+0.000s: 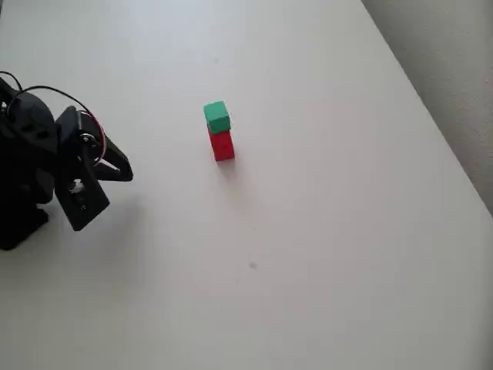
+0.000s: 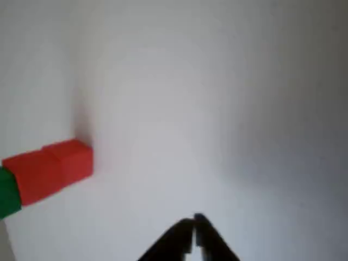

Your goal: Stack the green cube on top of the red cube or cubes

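So the green cube [image 1: 217, 117] was sitting right on top of the red block [image 1: 222, 146], out in the middle of the white desk [image 1: 347, 254]. In the wrist view the stack lay sideways at the left edge, red block [image 2: 51, 169] with what looked like a seam across it, so maybe two red cubes, I honestly couldn't tell, and the green cube [image 2: 8, 194] on the end of it. Looked like the stacking part was done, since green was resting up there with nothing holding it and it seemed lined up well enough to stay put.

The pincer [image 1: 123, 166] was well apart from the stack, over at the left side of the overhead view, with the black arm folded up low and close to its base. Its tips pointed roughly toward the cubes. In the wrist view the pincer [image 2: 194, 225] had its two dark tips pressed together, holding nothing. My guess is it was parked out of the way so it wouldn't knock the tower.
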Available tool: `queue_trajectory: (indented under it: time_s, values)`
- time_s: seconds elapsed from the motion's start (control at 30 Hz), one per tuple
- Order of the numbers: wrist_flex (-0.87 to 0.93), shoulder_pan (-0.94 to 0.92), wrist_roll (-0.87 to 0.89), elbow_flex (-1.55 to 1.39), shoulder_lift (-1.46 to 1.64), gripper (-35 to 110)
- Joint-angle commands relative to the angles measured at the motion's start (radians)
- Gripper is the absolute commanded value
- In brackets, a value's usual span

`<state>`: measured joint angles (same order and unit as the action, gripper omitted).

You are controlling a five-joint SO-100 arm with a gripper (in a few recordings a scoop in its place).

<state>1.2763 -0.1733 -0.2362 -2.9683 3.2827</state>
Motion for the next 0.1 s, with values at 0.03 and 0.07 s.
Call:
queue_trajectory:
  time_s: [0.03,0.07]
  values:
    - [0.005,-0.009,-0.002,0.005,0.011,-2]
    - [0.005,-0.009,-0.002,0.005,0.011,-2]
